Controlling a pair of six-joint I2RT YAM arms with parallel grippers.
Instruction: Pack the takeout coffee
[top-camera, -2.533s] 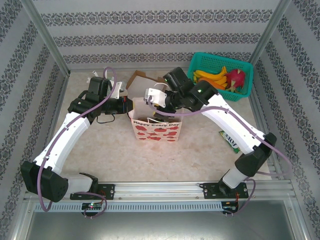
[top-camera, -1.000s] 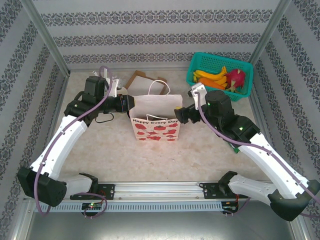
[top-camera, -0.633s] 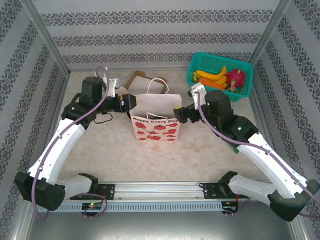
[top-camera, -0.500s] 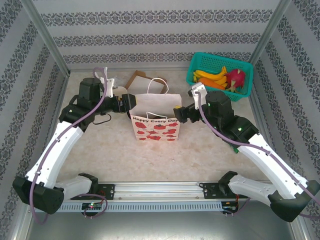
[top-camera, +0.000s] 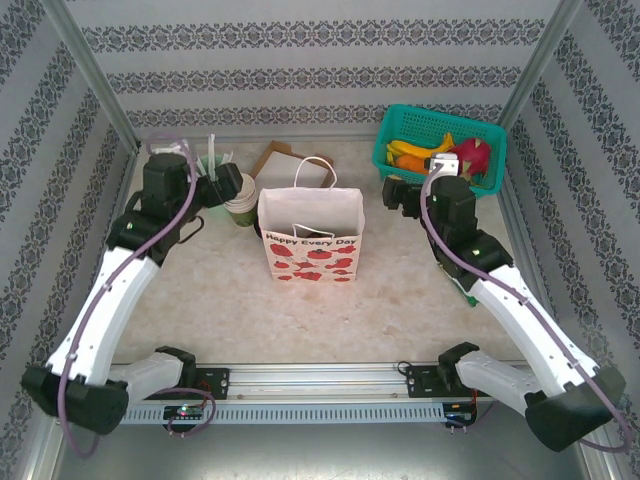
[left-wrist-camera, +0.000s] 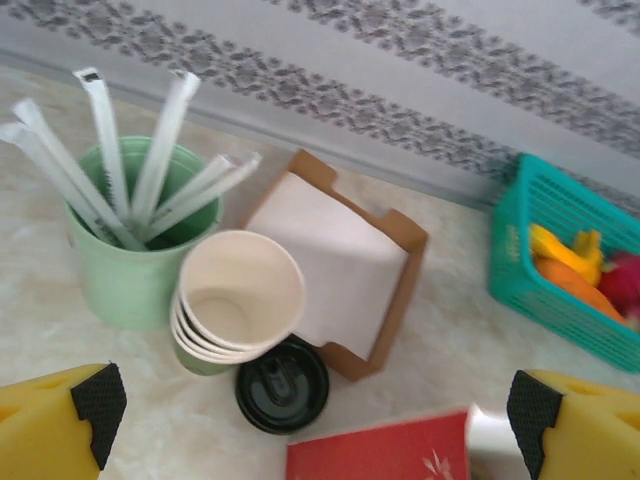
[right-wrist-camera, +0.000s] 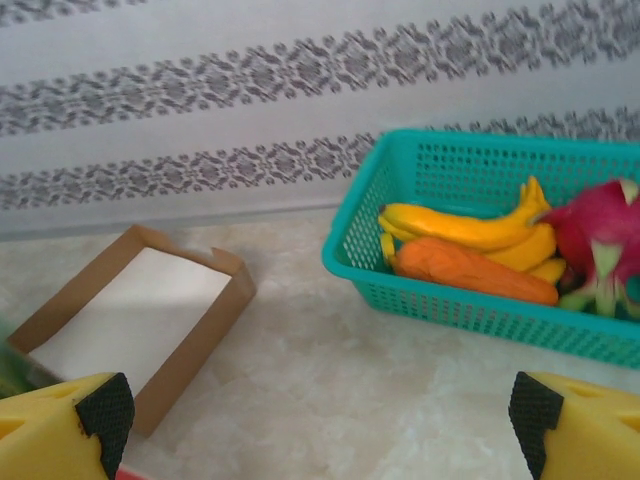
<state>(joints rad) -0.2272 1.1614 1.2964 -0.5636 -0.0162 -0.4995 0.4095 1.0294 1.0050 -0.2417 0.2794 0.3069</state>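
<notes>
Plainly, left tool (left-wrist-camera: 312, 405) and right tool (right-wrist-camera: 320, 410) gape wide, empty, either side of the paper bag (top-camera: 310, 250) — its mouth clear for the takeout coffee (left-wrist-camera: 240, 295).

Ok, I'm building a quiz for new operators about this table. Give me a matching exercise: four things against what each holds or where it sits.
Things:
1. black lid
2. mint-green cup
3. teal basket
4. paper bag

Places or states:
a. holds bananas
b. stands open mid-table
c. holds white sticks
d. lies flat beside the stacked cups

Pairs: 1-d, 2-c, 3-a, 4-b.
</notes>
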